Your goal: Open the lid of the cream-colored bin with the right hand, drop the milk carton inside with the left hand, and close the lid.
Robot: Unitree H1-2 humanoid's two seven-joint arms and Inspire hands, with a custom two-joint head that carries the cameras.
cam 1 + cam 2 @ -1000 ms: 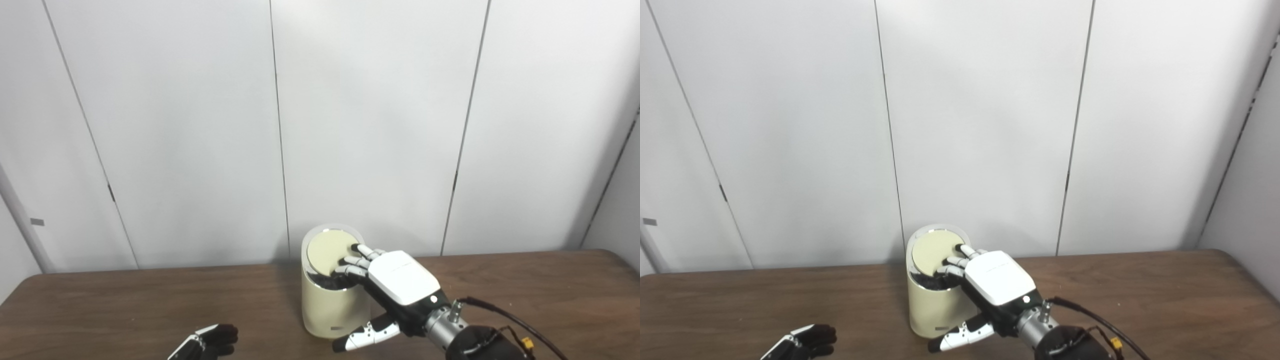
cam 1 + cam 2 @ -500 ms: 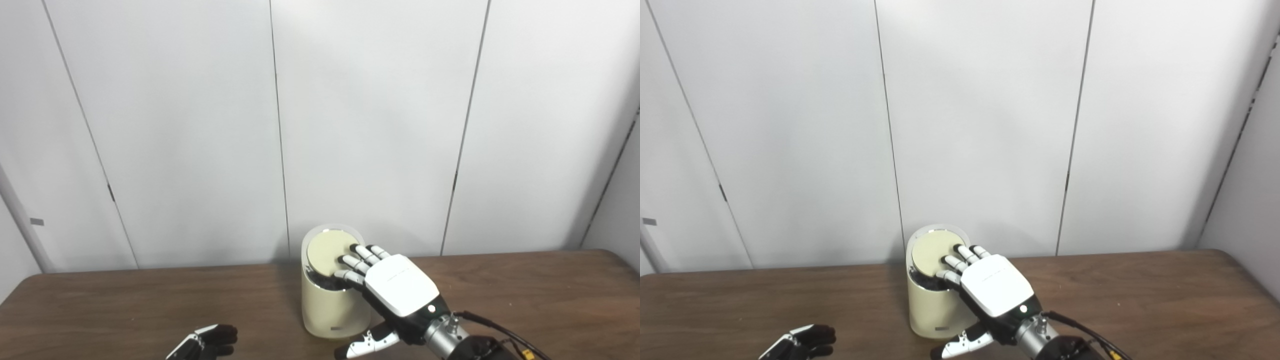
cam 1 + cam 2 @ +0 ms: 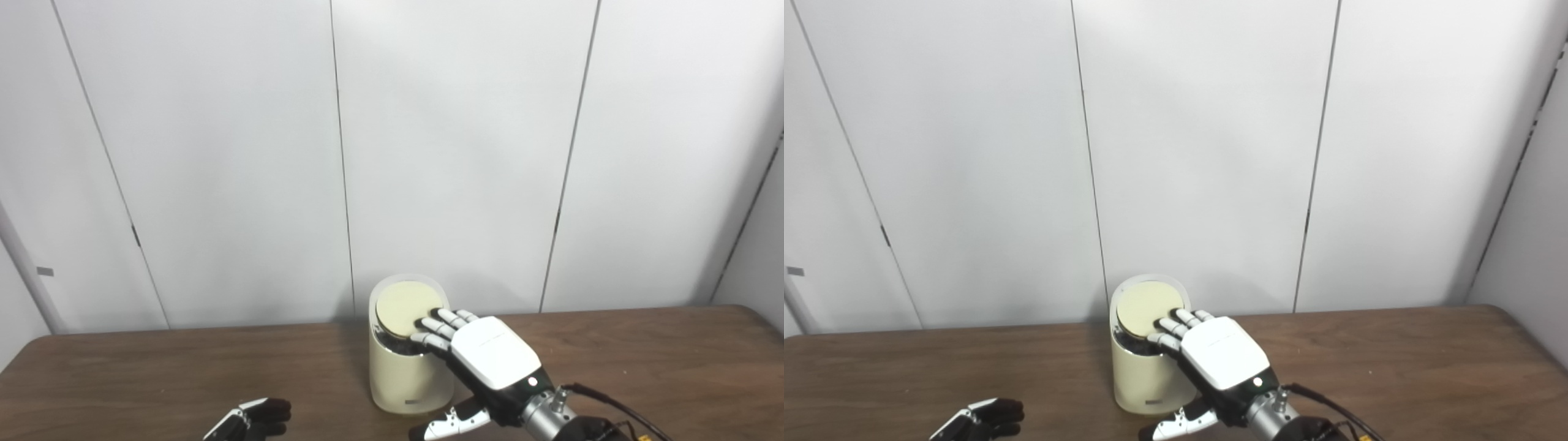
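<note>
The cream-colored bin (image 3: 401, 376) stands at the table's back middle. Its round lid (image 3: 404, 300) is tilted up, with a dark gap showing at the front under it. My right hand (image 3: 487, 352) reaches in from the lower right with its fingers (image 3: 438, 324) spread, resting against the lid's lower right edge and the bin's rim; it holds nothing. Its thumb hangs in front of the bin's side. My left hand (image 3: 251, 419) lies low at the bottom left edge, only its fingers showing, far from the bin. No milk carton is in view.
The brown wooden table (image 3: 153, 373) runs the full width. White wall panels (image 3: 459, 153) stand close behind the bin. A black cable (image 3: 612, 401) trails from my right wrist.
My right hand has drawn back a little toward me and its fingertips have slid down from the lid's face to its lower right edge. The left hand has stayed still.
</note>
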